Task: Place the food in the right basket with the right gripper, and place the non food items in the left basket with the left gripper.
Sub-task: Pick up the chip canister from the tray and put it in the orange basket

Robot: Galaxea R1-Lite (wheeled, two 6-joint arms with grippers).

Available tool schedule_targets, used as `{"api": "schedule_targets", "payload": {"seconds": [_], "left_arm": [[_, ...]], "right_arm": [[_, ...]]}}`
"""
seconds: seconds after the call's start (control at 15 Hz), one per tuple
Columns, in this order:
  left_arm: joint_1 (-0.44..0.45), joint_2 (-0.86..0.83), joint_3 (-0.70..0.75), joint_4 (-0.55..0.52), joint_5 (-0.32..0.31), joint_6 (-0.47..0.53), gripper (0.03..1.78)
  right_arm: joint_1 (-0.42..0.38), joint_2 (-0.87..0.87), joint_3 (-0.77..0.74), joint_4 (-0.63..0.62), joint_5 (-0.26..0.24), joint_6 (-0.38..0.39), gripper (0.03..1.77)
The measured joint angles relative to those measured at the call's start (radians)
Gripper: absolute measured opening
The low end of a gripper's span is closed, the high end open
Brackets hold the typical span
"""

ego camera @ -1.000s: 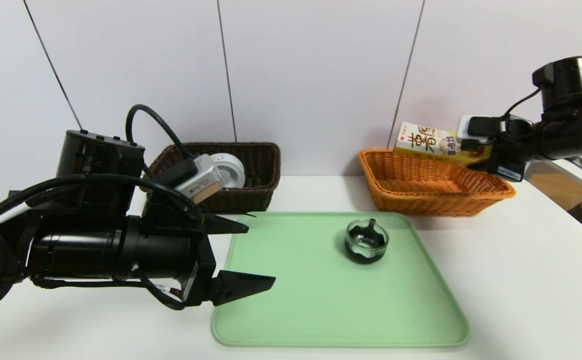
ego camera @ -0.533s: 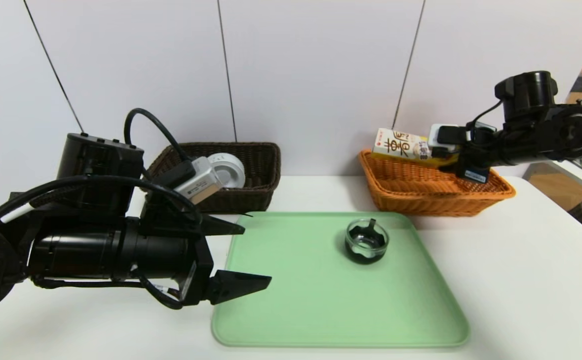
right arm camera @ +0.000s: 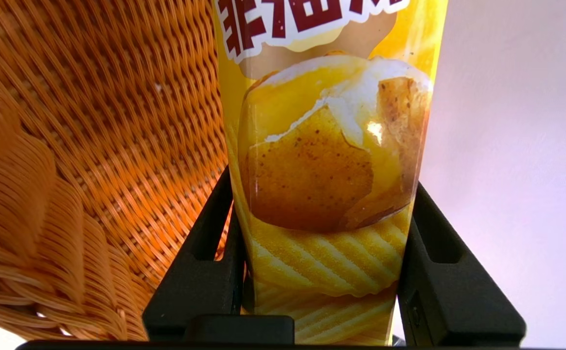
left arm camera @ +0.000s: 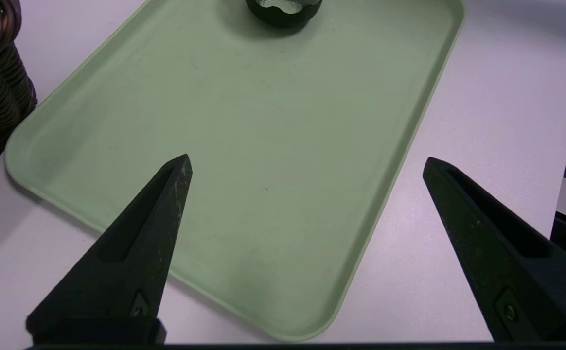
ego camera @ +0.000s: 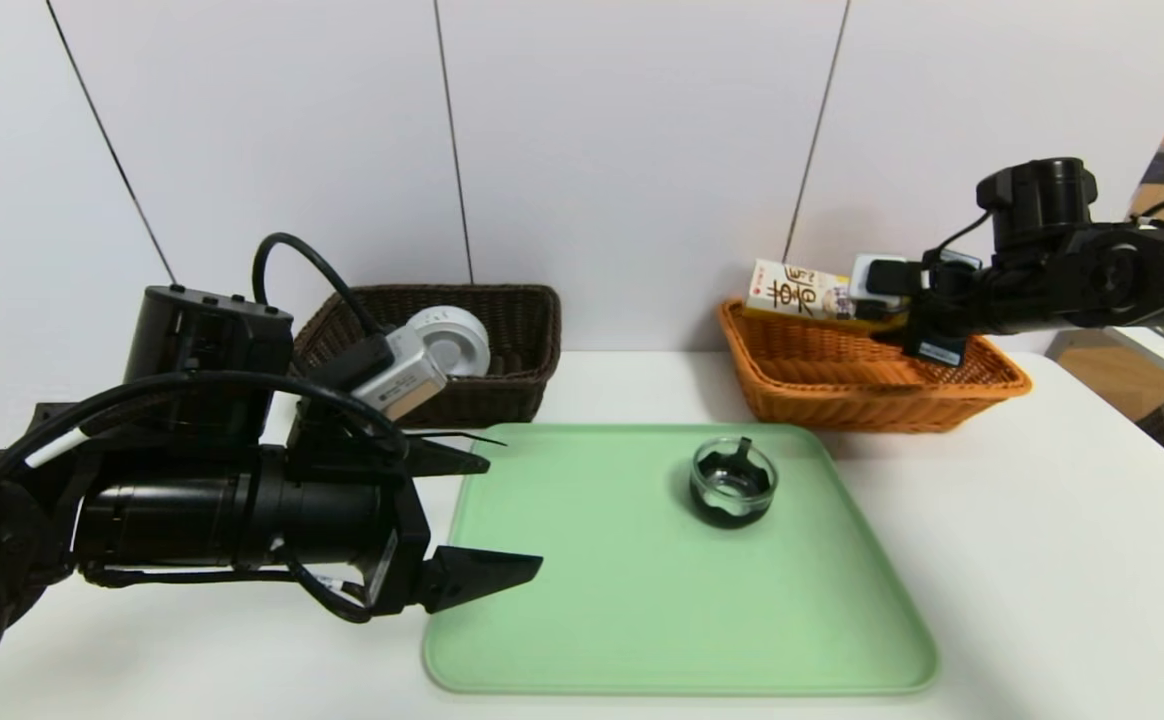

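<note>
Head view: right gripper (ego camera: 887, 325) above orange wicker basket (ego camera: 872, 400), potato-chip box (ego camera: 800, 292) tilted over its far rim. White tape roll (ego camera: 454, 340) in dark brown wicker basket (ego camera: 527, 340); clear glass dish (ego camera: 732, 482) on green tray (ego camera: 682, 600).

Left wrist view: left gripper (left arm camera: 307, 158) spread wide, holding nothing, over tray.

Right wrist view: gripper clamped on box sides.

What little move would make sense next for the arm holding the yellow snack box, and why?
Probably the right gripper should lower a little, then let go: it grips the snack box by both sides, and the box appears to be over the orange basket, apparently not yet resting inside.
</note>
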Motion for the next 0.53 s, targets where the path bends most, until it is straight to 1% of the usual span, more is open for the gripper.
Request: {"api": "schedule_targets", "payload": {"seconds": [0.27,0.53], "left_arm": [[0.0,0.006,0.0,-0.011,-0.001,0.0,1.69],[0.0,0.007,0.001,-0.011,-0.001,0.0,1.69]], "right_arm": [[-0.029,0.008,0.008,0.002,0.001,-0.017,0.83],[-0.038,0.033,0.015,0.001,0.002,-0.016,0.83]]}}
